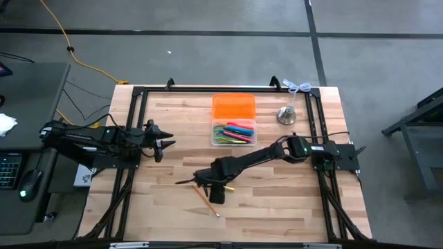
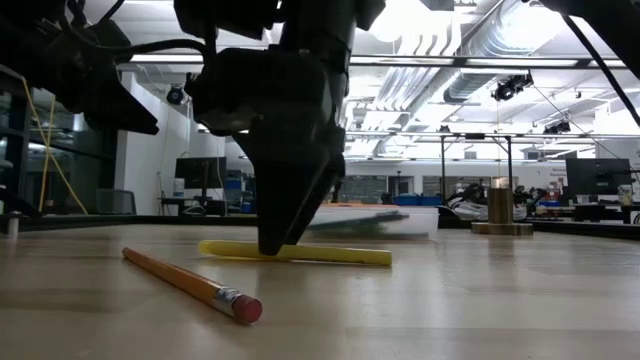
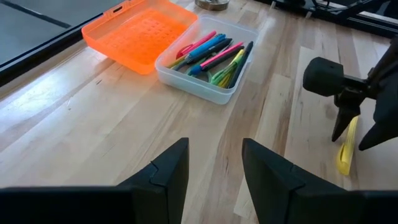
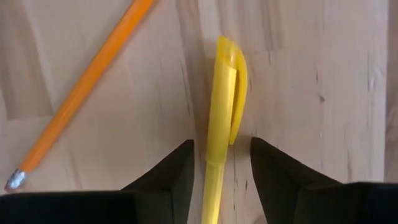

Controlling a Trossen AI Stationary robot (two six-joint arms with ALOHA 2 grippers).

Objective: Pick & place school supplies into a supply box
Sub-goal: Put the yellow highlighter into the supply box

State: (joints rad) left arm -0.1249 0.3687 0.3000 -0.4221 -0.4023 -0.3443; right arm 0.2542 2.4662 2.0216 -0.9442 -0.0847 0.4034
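High view: my right arm reaches from the table's right edge toward the middle front, wrist bent down over the wood.
Right gripper (image 4: pixel 221 165): pointing straight down, fingers parted narrowly, one on each side of the yellow pen (image 4: pixel 224 106), tips at the table; I cannot tell whether they touch it.
Yellow pen: flat on the table, between my fingers, not lifted (image 2: pixel 300 252).
Pencil (image 2: pixel 185 283): orange, eraser end toward the low camera, lying just beside the pen, apart from it.
Left gripper (image 3: pixel 214 171): held slanting forward and down above the table's left side, fingers parted, gripping nothing, aimed at the box.
Box (image 1: pixel 232 133): clear, at the table's back middle, with pink, blue, green and dark pens lying inside.
Lid (image 1: pixel 233 107): orange, touching the box's far side.
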